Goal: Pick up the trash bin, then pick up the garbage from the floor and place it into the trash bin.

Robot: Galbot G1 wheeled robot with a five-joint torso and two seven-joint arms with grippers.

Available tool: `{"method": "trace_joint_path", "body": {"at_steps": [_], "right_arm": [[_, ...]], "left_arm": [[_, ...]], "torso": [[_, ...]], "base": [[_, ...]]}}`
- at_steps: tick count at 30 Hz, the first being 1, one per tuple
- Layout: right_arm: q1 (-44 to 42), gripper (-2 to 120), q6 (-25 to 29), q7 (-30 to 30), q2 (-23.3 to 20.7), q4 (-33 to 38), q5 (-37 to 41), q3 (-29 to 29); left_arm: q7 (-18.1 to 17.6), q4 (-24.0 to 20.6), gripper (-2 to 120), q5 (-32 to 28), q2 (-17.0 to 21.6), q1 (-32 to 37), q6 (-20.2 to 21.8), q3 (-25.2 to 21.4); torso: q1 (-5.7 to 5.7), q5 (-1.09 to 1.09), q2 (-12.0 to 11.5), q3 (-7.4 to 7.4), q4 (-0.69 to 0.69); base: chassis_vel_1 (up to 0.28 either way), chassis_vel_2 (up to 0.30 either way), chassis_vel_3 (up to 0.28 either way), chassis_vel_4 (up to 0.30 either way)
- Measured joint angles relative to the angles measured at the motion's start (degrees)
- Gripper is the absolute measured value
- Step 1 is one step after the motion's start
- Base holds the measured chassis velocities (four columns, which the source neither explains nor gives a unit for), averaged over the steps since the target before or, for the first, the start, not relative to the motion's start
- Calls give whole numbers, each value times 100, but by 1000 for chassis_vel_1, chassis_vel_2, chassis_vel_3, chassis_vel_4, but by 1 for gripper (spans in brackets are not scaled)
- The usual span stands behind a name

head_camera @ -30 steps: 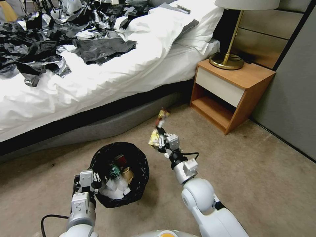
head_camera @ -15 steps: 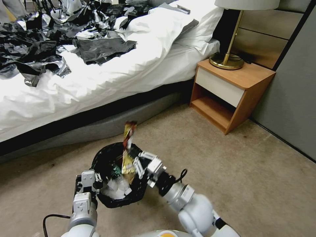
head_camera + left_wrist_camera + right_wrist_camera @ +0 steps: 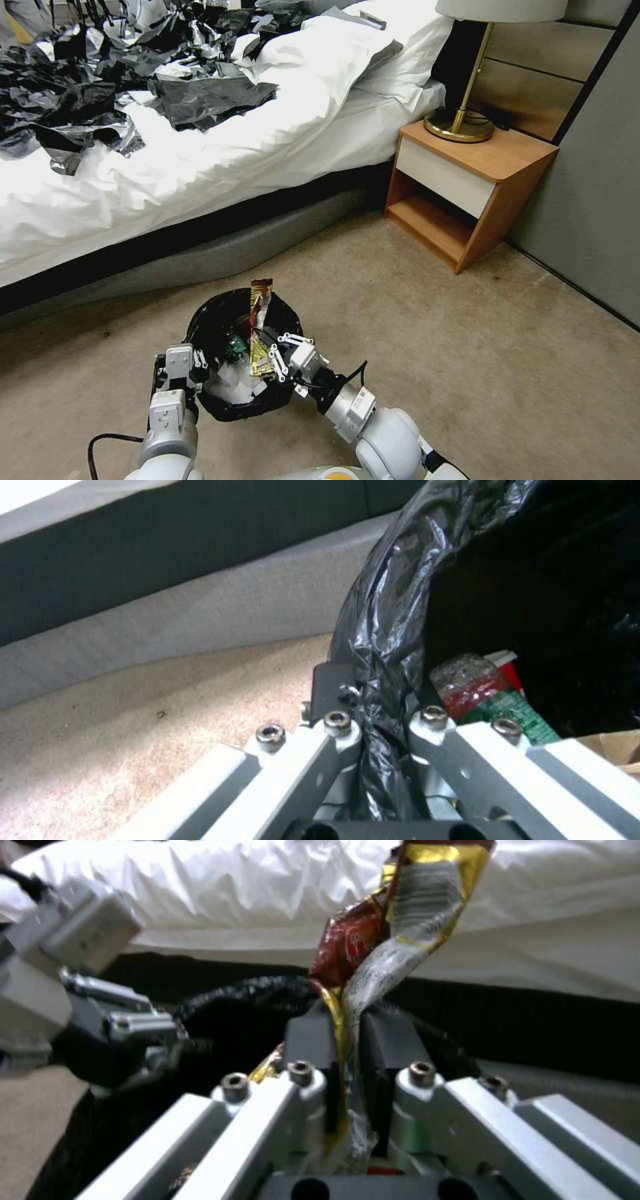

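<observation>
Over the trash bin now, black liner folded across its rim, sitting on the beige carpet floor just short of the bed. Inside: a crushed bottle with a red-and-green label, a scrap of brown cardboard, white crumpled bits at the bottom. Left gripper clamped tight on the left rim, liner pinched between its fingers. Right gripper right above the bin's mouth, jaws starting to open on the long shiny wrapper, gold and red, standing up out of the pads. Behind: white rumpled bedding strewn with torn black plastic. Off to the right: a wooden nightstand carrying a brass lamp, against a grey wall.
</observation>
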Motion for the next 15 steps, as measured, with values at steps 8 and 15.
{"method": "trace_joint_path", "body": {"at_steps": [8, 15], "right_arm": [[39, 41, -64, 67, 26, -173, -65, -51], [22, 68, -61, 76, 1, -219, -136, -50]], "left_arm": [[-4, -32, 1, 40, 2, -1, 11, 26], [-5, -34, 1, 46, 1, -16, 12, 31]], "torso": [[0, -1, 0, 0, 1], [0, 14, 0, 0, 3]], "base": [[0, 0, 0, 0], [0, 0, 0, 0]]}}
